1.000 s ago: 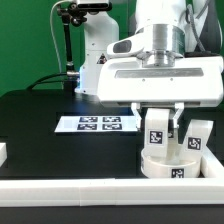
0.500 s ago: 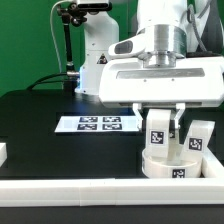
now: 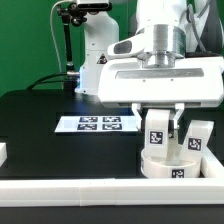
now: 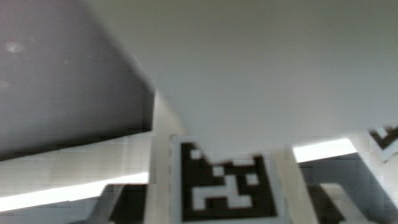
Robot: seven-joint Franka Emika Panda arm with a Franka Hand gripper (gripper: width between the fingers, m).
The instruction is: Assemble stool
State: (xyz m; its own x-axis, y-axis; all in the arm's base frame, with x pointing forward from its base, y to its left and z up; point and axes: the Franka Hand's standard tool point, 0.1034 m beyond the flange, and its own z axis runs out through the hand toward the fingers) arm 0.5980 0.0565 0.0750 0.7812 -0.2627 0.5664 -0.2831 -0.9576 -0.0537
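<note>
The stool's round white seat (image 3: 165,166) lies flat at the exterior view's right, near the front rail. A short white leg (image 3: 157,122) with a black-and-white tag stands upright on the seat. My gripper (image 3: 160,134) hangs tilted above it, one finger on each side of the leg. In the wrist view the tagged leg (image 4: 228,185) fills the space between the fingers (image 4: 118,200), with a thin dark strip on each side, and the gripper is closed on it. A second tagged leg (image 3: 198,138) stands on the seat's right side.
The marker board (image 3: 95,123) lies flat on the black table left of the seat. A long white rail (image 3: 90,190) runs along the front edge, and a small white block (image 3: 3,152) sits at the far left. The robot base (image 3: 100,70) rises behind.
</note>
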